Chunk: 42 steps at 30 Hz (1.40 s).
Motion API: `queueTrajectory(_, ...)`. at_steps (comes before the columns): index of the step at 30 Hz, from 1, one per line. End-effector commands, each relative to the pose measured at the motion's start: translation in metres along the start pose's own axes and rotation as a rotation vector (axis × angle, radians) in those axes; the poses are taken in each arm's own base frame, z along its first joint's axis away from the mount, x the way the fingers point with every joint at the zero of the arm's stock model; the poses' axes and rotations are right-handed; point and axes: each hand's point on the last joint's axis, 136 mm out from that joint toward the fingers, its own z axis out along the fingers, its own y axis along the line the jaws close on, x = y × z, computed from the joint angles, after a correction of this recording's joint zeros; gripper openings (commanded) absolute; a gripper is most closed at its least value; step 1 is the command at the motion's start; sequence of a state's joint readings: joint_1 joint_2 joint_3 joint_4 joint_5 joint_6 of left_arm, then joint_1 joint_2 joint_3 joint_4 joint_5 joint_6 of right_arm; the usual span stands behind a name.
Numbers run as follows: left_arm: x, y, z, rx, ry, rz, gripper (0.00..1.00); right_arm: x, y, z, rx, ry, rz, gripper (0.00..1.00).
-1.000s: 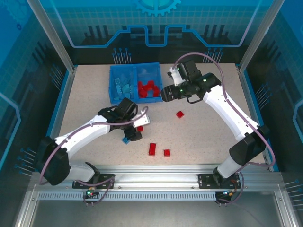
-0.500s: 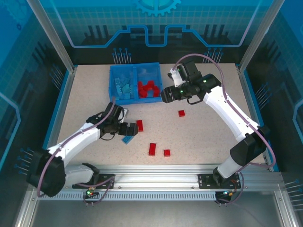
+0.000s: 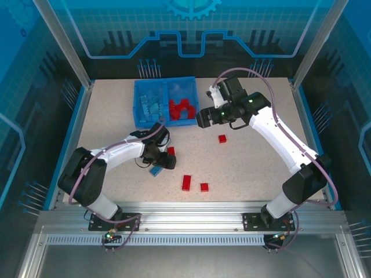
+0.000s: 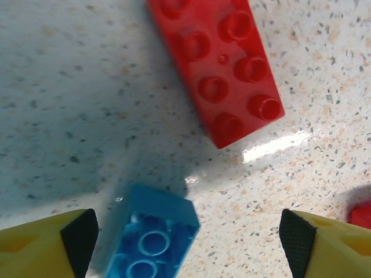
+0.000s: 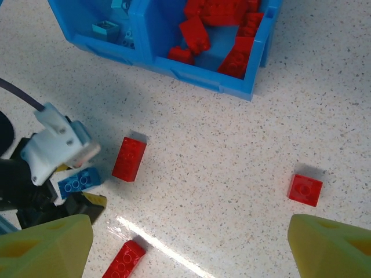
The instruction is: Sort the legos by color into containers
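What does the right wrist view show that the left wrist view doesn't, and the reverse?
Right wrist, not left wrist: the bin, red bricks in one compartment and light blue ones in the other, and a small red square brick on the table. Left wrist, not right wrist: a close look at the left gripper, open over the blue brick. Both: the long red brick and blue brick, lying apart.

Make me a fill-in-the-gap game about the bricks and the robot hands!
The bricks in the bin's right compartment are ___. The brick under the left gripper is ___. The right gripper has its fingers wide ___.
Missing words: red, blue, open.
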State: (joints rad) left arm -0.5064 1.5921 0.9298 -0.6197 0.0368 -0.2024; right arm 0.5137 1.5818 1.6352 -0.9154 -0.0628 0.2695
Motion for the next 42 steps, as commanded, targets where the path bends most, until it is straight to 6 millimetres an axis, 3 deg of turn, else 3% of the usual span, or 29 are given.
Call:
queueTrajectory(1,0.01,0.011,0.003,-0.082,0.069,0.012,0.84,-0.004,-0.005,-0.012,0.011,-0.031,0.023,0.89)
queueTrajectory(7,0.024,0.033,0.002,-0.216,0.095,0.016,0.81,-0.002,-0.007,-0.011,0.012,-0.025,0.025,0.9)
queueTrajectory(11,0.027,0.03,0.005,-0.204,0.099,0.013,0.55,-0.003,-0.006,-0.008,0.003,-0.017,0.028,0.9)
queueTrajectory(14,0.028,0.028,0.006,-0.193,0.106,0.007,0.41,-0.005,-0.006,-0.008,0.002,-0.015,0.031,0.9)
queueTrajectory(20,0.034,0.027,0.011,-0.182,0.135,-0.013,0.37,-0.007,-0.006,-0.009,0.001,-0.02,0.031,0.9)
queueTrajectory(25,0.025,0.027,-0.001,-0.186,0.08,-0.036,0.29,-0.004,-0.005,-0.009,-0.006,-0.016,0.037,0.89)
queueTrajectory(34,-0.049,0.017,-0.083,-0.097,-0.247,-0.189,0.29,-0.008,-0.003,-0.013,-0.012,-0.031,0.035,0.9)
queueTrajectory(38,-0.099,0.038,-0.125,-0.126,-0.413,-0.242,0.29,-0.011,-0.002,-0.014,-0.014,-0.039,0.031,0.9)
queueTrajectory(42,-0.15,0.066,-0.145,-0.177,-0.504,-0.287,0.29,-0.013,-0.002,-0.016,-0.015,-0.043,0.027,0.9)
